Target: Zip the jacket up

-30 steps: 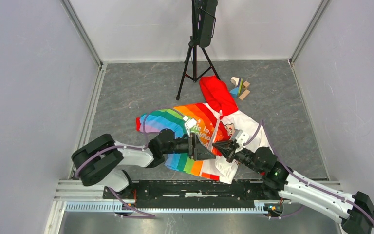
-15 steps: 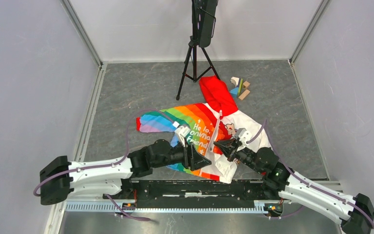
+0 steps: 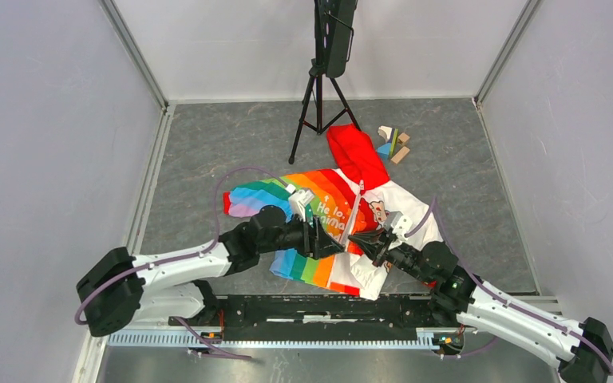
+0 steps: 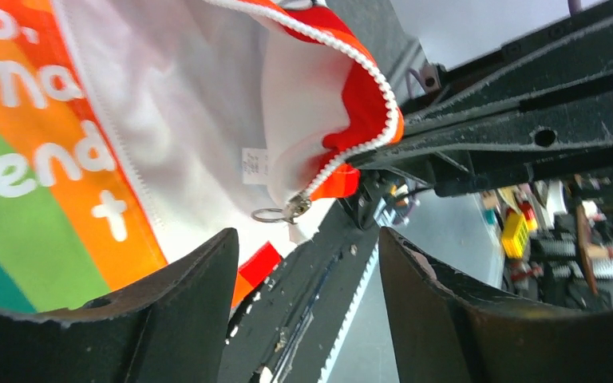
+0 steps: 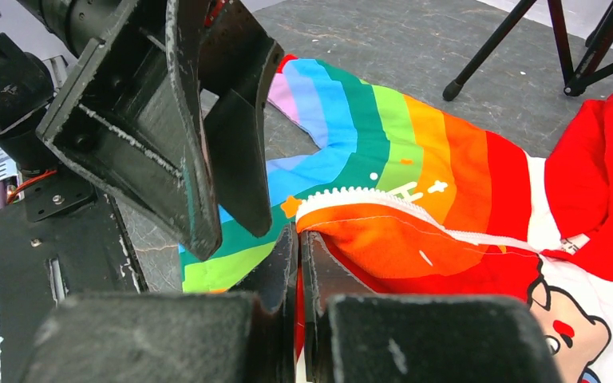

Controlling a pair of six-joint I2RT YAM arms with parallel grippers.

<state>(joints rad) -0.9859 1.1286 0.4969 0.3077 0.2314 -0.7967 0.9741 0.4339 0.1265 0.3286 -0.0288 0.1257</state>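
Jacket (image 3: 329, 194): hood far, hem near; right claw (image 5: 298, 239) clenched on it; left claw (image 4: 303, 251) released.

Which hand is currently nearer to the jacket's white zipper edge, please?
Right: the right hand is shut on the zipper edge; the left hand hangs open beside it.

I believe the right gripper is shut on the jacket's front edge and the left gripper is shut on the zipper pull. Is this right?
Not fully. The left gripper is open: the left wrist view shows its fingers spread wide, with the zipper pull hanging free, touched by neither. The right gripper is indeed shut on the edge of the jacket.
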